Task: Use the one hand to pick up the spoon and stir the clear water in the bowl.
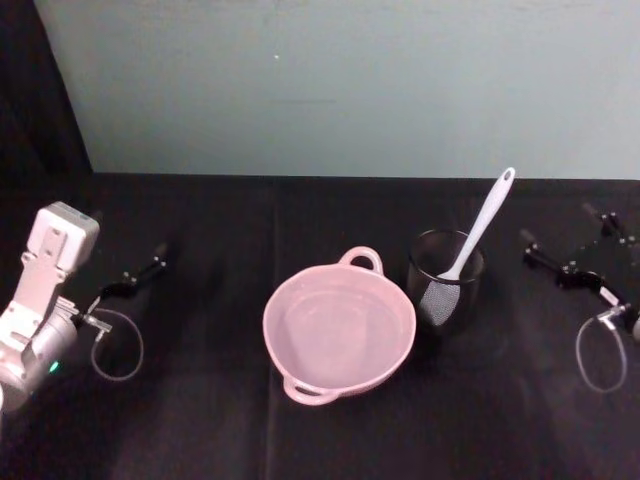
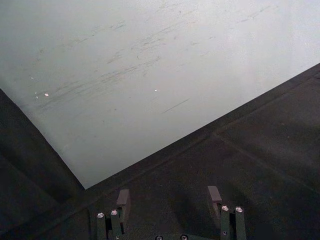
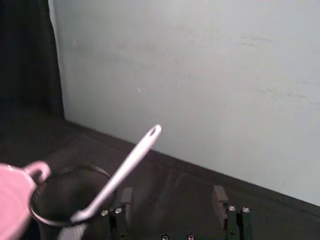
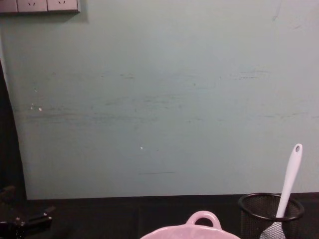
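The pale pink bowl (image 1: 268, 325) sits in the middle of the black table, one loop handle facing the wall. Just to its right stands a black mesh cup (image 1: 445, 272) holding the white spoon (image 1: 482, 222), which leans blade down with its handle up and to the right. My right gripper (image 1: 558, 230) hovers open to the right of the cup, apart from it. In the right wrist view its fingers (image 3: 219, 194) frame the table beyond the spoon (image 3: 125, 170), cup (image 3: 60, 200) and bowl (image 3: 14, 196). My left gripper (image 1: 140, 272) rests open at the far left.
A pale green wall (image 1: 340, 90) closes off the back of the table. Cable loops (image 1: 600, 355) hang at each wrist. In the chest view the bowl's handle (image 4: 203, 217), the cup (image 4: 269, 209) and the spoon (image 4: 290, 177) stand low right. Open table lies in front of the bowl.
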`<state>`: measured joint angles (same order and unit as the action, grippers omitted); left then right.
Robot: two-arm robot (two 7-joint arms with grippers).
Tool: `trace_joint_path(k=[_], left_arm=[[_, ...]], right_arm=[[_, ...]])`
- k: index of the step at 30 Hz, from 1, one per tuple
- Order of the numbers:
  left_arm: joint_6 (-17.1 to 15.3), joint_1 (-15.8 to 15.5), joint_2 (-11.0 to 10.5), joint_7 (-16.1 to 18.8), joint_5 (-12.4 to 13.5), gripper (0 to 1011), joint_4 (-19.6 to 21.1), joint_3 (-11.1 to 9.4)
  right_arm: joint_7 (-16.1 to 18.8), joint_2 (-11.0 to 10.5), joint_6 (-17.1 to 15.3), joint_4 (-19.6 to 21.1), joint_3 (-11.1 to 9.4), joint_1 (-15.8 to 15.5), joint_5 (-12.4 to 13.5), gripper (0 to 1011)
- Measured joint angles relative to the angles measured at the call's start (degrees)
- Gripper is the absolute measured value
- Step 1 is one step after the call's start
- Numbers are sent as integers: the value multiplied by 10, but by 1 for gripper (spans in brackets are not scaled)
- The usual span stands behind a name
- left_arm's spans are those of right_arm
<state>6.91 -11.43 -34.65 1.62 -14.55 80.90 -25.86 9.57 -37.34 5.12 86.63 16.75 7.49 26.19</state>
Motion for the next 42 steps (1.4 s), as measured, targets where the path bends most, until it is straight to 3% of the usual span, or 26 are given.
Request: trace_joint_path(k=[4, 7, 12, 19, 26, 32, 42], left_arm=[[0, 0, 0, 0, 0, 1005, 0, 0], [0, 0, 0, 0, 0, 1005, 0, 0], [0, 0, 0, 0, 0, 1005, 0, 0], [0, 0, 0, 0, 0, 1005, 0, 0], [0, 0, 0, 0, 0, 1005, 0, 0], [0, 0, 0, 0, 0, 1005, 0, 0], [0, 0, 0, 0, 0, 1005, 0, 0]], right_arm=[[-14, 8, -16, -18, 15, 13, -36, 1003], [-14, 15, -29, -32, 24, 22, -50, 1002], [-4, 26, -43, -50, 30, 40, -59, 1002], [18, 52, -56, -107, 42, 85, -74, 1002], [23, 61, -62, -119, 42, 87, -83, 1002], [12, 62, -67, -104, 34, 70, -96, 1002], [13, 62, -67, -105, 34, 72, -95, 1003]])
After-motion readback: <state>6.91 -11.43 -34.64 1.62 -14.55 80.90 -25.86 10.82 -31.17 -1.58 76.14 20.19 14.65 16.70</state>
